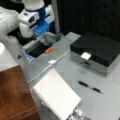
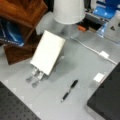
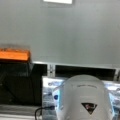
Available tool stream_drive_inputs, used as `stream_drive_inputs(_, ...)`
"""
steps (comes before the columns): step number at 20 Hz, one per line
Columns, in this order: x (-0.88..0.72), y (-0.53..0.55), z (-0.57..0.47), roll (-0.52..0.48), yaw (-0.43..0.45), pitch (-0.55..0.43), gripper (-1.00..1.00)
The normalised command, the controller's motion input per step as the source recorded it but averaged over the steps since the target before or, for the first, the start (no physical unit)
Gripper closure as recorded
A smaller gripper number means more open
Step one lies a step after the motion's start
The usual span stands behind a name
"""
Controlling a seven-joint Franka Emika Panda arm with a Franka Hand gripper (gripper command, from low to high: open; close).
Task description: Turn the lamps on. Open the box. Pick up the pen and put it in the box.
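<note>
The box [image 1: 100, 48] stands shut at a front view's right, black lid down, with its white tab [image 1: 86, 55] on the front; one black corner [image 2: 107, 100] shows in a front view. The pen [image 1: 90, 87] [image 2: 69, 90] lies loose on the grey table in front of the box. A lamp's pale shade [image 2: 68, 10] stands at a front view's top; I cannot tell whether it is lit. My gripper [image 1: 37, 35], on the blue and white wrist [image 2: 107, 10], hangs over a dark recess at the table's back, far from pen and box. It holds nothing that shows.
A white spiral notebook [image 1: 56, 96] [image 2: 47, 52] lies propped beside the pen. A white cable with a square plug [image 1: 52, 62] [image 2: 104, 54] crosses the table. An orange piece [image 1: 48, 50] [image 3: 13, 54] sits by the recess. Wooden furniture [image 1: 13, 95] is at a front view's left.
</note>
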Motion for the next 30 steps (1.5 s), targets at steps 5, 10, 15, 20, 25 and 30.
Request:
stream_drive_inputs(5,-0.07,0.14,-0.19,0.036,-0.049,-0.106,-1.00)
stream_drive_inputs(10,-0.05,0.18,-0.21,0.001,-0.056,-0.095,-1.00)
stream_drive_inputs(15,-0.04,0.20,-0.16,-0.062,-0.043,-0.053,-1.00)
stream_drive_inputs(20,0.01,0.20,-0.17,-0.074,-0.046,-0.050,1.00)
stream_drive_inputs(25,0.02,0.17,-0.14,-0.033,-0.048,-0.042,1.00)
stream_drive_inputs(30,0.04,0.10,-0.21,0.022,-0.021,-0.070,1.00)
